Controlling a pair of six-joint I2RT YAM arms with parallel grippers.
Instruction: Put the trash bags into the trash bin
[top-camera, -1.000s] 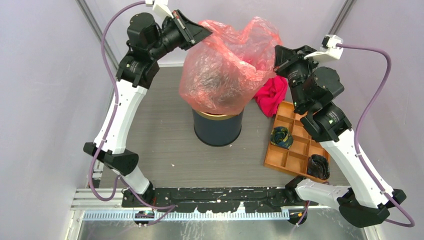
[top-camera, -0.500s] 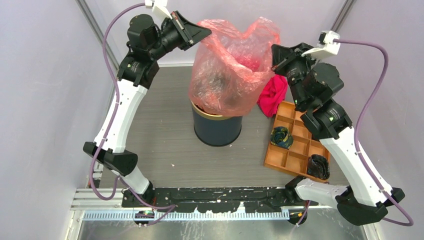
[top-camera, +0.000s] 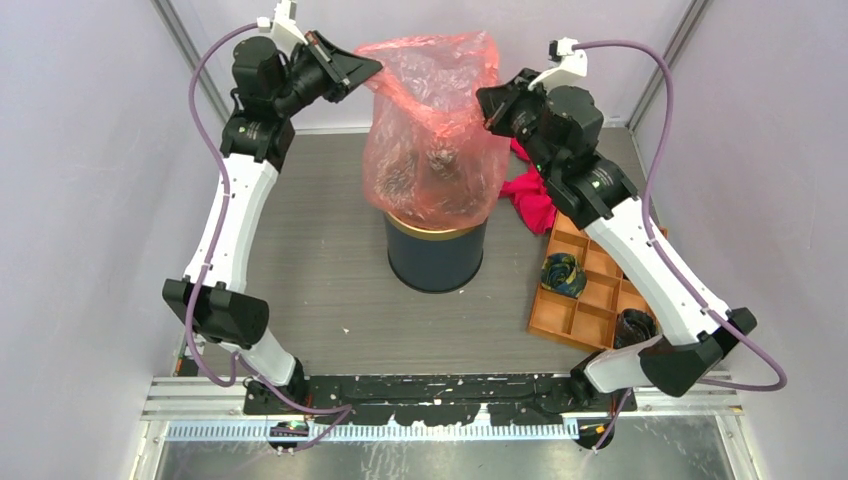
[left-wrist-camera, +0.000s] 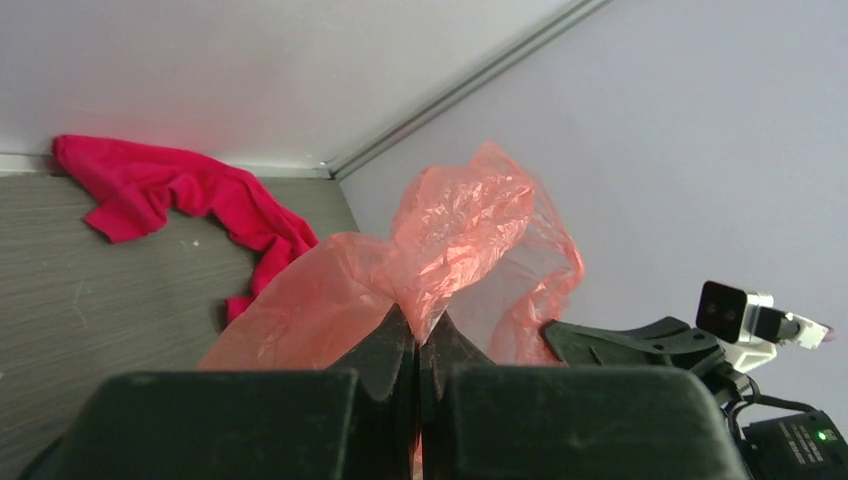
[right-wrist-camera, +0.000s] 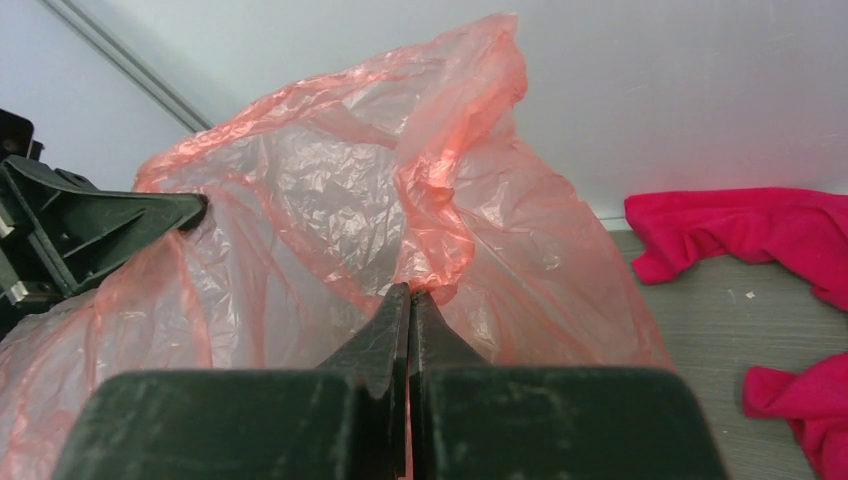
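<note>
Where the two arms meet high above the bench (top-camera: 320, 260), each claw is clamped on the film of the trash bag (top-camera: 435, 130). The left claw (left-wrist-camera: 418, 335) has its fingers pressed flat together, with a puckered fold of the red-pink plastic pinched at their tips. The right claw (right-wrist-camera: 410, 300) is closed the same way on a twisted ridge of film at the opposite side of the bag's mouth.

Between them the bag hangs spread out, translucent, wrinkled and glossy, its top edge raised at the claws. Its body billows wider than the trash bin (top-camera: 435, 255) below. From above, the bag's bottom sits over the bin's gold rim and hides the opening; whether any film has gone inside cannot be told. The dark navy bin stands upright near the middle of the bench.

Right of the bin and farther back, a magenta cloth (top-camera: 530, 195) lies crumpled on the bench, partly behind the right arm. Nearer, along the right side, is an orange compartment tray (top-camera: 585, 320). It has a dark mottled lump (top-camera: 563, 273) in one compartment and a black lump (top-camera: 635, 330) in another.
</note>
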